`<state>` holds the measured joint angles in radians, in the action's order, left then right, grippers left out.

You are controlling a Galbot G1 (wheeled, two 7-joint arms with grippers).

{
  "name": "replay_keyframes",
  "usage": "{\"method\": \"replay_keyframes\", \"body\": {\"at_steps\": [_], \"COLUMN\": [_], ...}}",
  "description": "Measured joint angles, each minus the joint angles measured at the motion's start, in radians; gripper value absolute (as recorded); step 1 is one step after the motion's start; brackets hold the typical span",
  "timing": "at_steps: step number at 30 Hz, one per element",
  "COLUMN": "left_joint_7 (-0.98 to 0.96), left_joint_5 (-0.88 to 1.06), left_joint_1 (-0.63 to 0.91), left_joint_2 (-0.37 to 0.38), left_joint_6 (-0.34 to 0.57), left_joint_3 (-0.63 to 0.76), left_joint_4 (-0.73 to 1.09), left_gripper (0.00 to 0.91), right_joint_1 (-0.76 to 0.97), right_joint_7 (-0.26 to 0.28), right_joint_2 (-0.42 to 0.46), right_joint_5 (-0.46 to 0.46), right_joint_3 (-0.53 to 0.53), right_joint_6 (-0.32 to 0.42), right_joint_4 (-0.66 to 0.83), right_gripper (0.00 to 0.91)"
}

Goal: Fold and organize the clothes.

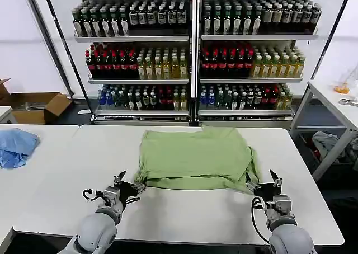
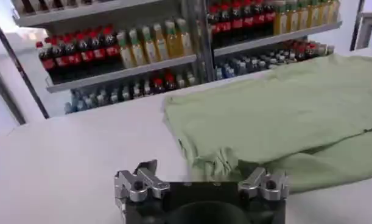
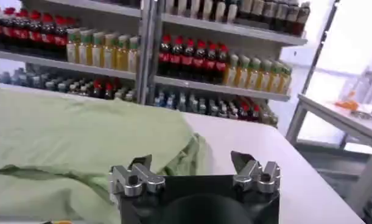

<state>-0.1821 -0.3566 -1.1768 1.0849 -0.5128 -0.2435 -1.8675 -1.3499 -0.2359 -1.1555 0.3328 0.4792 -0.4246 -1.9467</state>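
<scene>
Behind the work stand 2 shelving units (image 1: pixel 193 52) side by side, each with 3 rows of bottles (image 1: pixel 162 64), green, red, yellow and blue, too many to count. In front of them the white table (image 1: pixel 84 153) carries 1 light green shirt (image 1: pixel 196 156), lying flat and partly folded across the middle of the table toward its far edge, with its near hem bunched into soft folds at both near corners. A second table on the robot's left holds 1 light blue cloth (image 1: pixel 15 146) at its edge, well apart from the shirt, and 1 open cardboard box (image 1: pixel 34 106) sits on the floor beyond it. On the robot's right stands another table (image 1: pixel 335 106), with a grey-green heap of fabric (image 1: pixel 333 144) below it. The left tool (image 1: pixel 128 185) sits low over the table just beside the shirt's near left corner, fingers apart and holding nothing. The right tool (image 1: pixel 263 185) sits just beside the near right corner, fingers likewise apart and empty.
</scene>
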Motion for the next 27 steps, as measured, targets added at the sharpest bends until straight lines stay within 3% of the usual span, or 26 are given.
{"method": "replay_keyframes", "body": {"at_steps": [1, 2, 3, 4, 10, 27], "left_joint_7": [-0.002, -0.004, -0.006, -0.007, -0.002, 0.039], "left_joint_5": [-0.003, -0.006, -0.008, -0.011, -0.028, -0.072], "left_joint_1": [0.001, 0.003, 0.005, 0.006, 0.004, -0.003], "left_joint_2": [0.001, 0.002, 0.003, 0.003, 0.001, -0.019], "left_joint_6": [-0.002, -0.004, -0.006, -0.007, -0.017, -0.031], "left_joint_3": [0.002, 0.004, 0.004, 0.004, 0.008, -0.007], "left_joint_4": [0.003, 0.006, 0.010, 0.013, 0.029, 0.028], "left_gripper": [0.363, 0.191, 0.141, 0.091, 0.040, 0.040], "right_joint_1": [0.000, 0.001, 0.002, 0.003, 0.000, -0.014], "right_joint_7": [0.001, 0.001, 0.001, 0.001, 0.002, 0.020], "right_joint_2": [0.000, 0.000, 0.000, 0.000, -0.002, 0.023], "right_joint_5": [0.006, 0.012, 0.019, 0.027, 0.067, 0.125], "right_joint_3": [0.000, -0.001, -0.003, -0.005, -0.020, -0.010], "right_joint_6": [-0.003, -0.007, -0.011, -0.015, -0.032, -0.062], "right_joint_4": [0.005, 0.010, 0.015, 0.020, 0.040, 0.021], "right_gripper": [0.645, 0.272, 0.272, 0.000, 0.000, 0.000]}}
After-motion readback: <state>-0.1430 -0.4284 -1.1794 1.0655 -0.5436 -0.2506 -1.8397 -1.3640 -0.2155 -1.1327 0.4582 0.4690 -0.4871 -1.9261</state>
